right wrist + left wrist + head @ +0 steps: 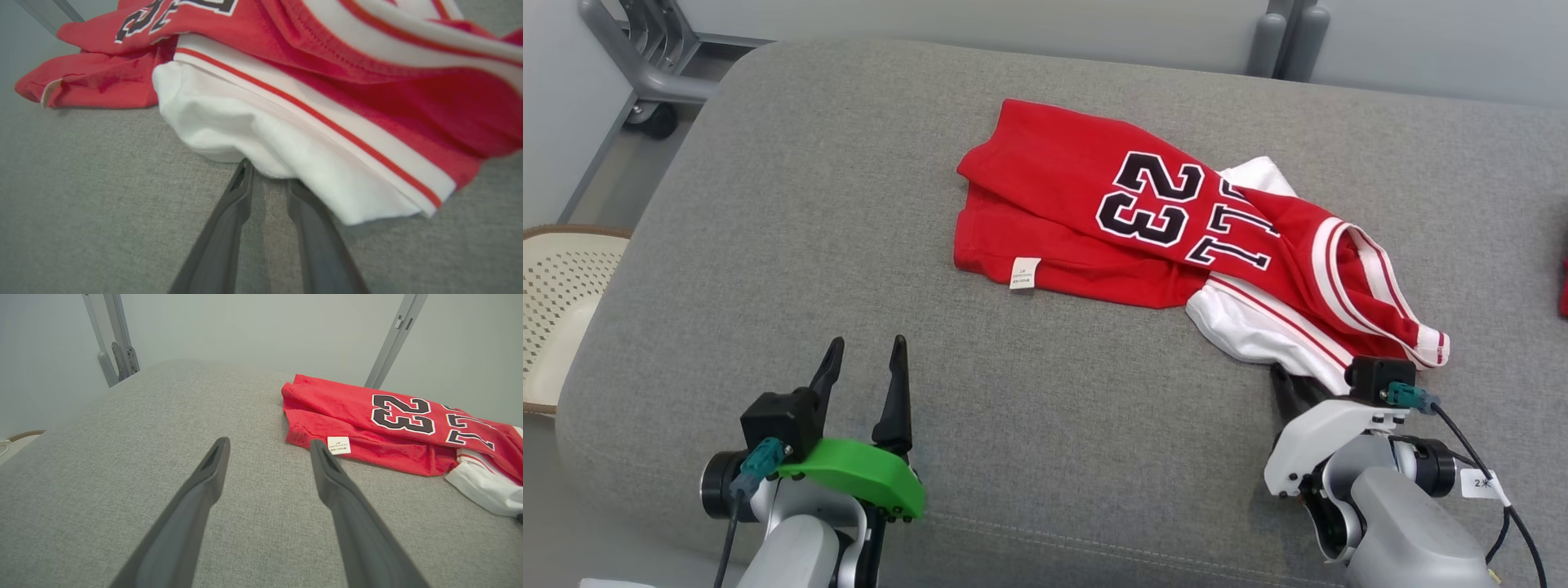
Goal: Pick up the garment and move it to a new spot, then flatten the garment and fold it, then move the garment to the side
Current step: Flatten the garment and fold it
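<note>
The jersey (1045, 180) lies crumpled a little right of the middle of the grey cushion (809, 204), red body doubled over itself, the number 23 facing up, and a white panel (229, 118) spilling out at the near right corner. That white corner is the loosest bit of cloth and the nearest to the robot's right side, which I'd guess is why the right end effector (269, 173) sits there. Its two fingers are drawn close, with a narrow gap between them, and the tips run in under the white fold. Whether cloth is actually caught between them I cannot tell, because the fold hides the tips.

The left end effector (867, 343) hangs low over bare cushion at the near left, fingers spread wide and holding nothing. It is well apart from the jersey but points roughly toward the hem with the small white label (1024, 273). To me it looks parked out of the way, ready for the flattening later.

Around the edges, a pale woven basket (556, 302) stands on the floor off the cushion's left side, and a grey metal frame on castors (645, 65) sits beyond the far left corner. A scrap of something red (1564, 286) shows at the far right edge. Nothing lies between either end effector and the jersey. The open cushion to the left seems the obvious new spot.
</note>
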Motion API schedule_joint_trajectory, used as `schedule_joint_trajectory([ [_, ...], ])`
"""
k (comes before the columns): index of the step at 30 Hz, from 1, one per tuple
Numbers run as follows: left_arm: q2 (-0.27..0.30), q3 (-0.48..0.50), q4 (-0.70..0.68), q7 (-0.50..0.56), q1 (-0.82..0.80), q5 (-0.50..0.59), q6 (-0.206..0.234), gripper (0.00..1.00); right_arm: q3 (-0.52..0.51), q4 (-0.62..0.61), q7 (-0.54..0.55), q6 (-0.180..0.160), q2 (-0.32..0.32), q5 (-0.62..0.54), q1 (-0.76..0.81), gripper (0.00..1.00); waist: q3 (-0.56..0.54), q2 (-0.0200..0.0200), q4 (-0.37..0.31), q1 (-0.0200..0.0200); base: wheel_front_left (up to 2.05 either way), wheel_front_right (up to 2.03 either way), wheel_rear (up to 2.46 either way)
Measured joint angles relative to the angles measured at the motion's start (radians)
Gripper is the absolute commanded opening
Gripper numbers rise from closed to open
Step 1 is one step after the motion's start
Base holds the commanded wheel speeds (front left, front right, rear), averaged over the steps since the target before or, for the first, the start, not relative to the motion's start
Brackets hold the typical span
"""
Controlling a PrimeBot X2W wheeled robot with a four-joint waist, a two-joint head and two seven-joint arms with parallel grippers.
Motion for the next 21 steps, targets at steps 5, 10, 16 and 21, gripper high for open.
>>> schedule_joint_trajectory([
  [5,-0.001,0.028,-0.011,0.000,0.019,0.001,0.000,1.00,0.002,0.006,-0.005,0.011,0.003,-0.001,-0.008,0.00,0.003,0.0000,-0.008,0.0000,0.00,0.00,0.00],
  [10,-0.002,0.065,-0.027,0.000,0.040,0.010,0.000,1.00,-0.017,-0.031,-0.018,0.032,0.003,0.001,-0.011,0.00,0.001,0.0000,-0.038,0.0000,0.00,0.00,0.00],
  [16,-0.004,0.083,-0.039,0.000,0.049,0.017,0.000,1.00,-0.032,-0.116,-0.022,0.061,0.001,0.001,-0.007,0.00,-0.005,0.0000,-0.087,0.0000,0.00,0.00,0.00],
  [21,-0.005,0.099,-0.044,0.000,0.067,0.016,0.000,1.00,-0.081,-0.263,-0.022,0.061,-0.021,-0.014,-0.002,0.00,-0.011,0.0000,-0.139,0.0001,0.00,0.00,0.00],
])
